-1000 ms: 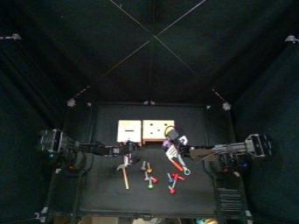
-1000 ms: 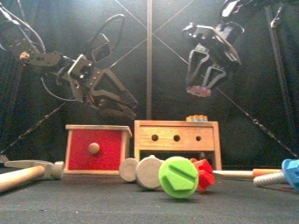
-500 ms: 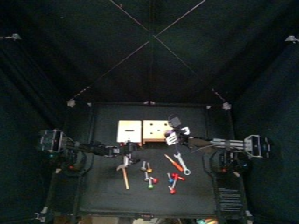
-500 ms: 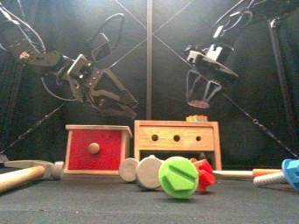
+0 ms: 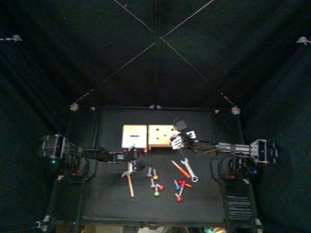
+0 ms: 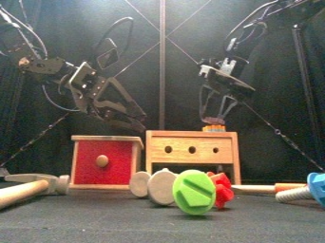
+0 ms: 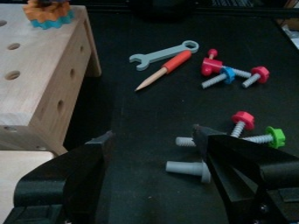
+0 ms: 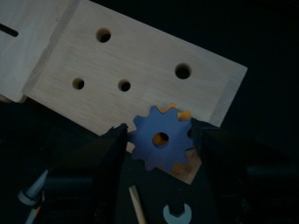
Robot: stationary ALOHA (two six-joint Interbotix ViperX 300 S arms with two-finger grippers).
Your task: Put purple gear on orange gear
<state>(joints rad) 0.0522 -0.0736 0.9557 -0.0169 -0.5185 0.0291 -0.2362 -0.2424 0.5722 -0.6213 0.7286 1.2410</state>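
Robot lab test pen | black curtains on all sides, crossed overhead struts | small black table at frame centre | wooden blocks, toy bolts and a wrench laid out

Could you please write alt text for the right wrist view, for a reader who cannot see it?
Seen from the wrist, the right claw holds a purple gear just over an orange gear whose teeth peek out beneath it. Both sit at the corner of a pale wooden block drilled with several small holes, against a dark table.

Black table carrying two wooden blocks, a scatter of bolts, a wrench and a screwdriver
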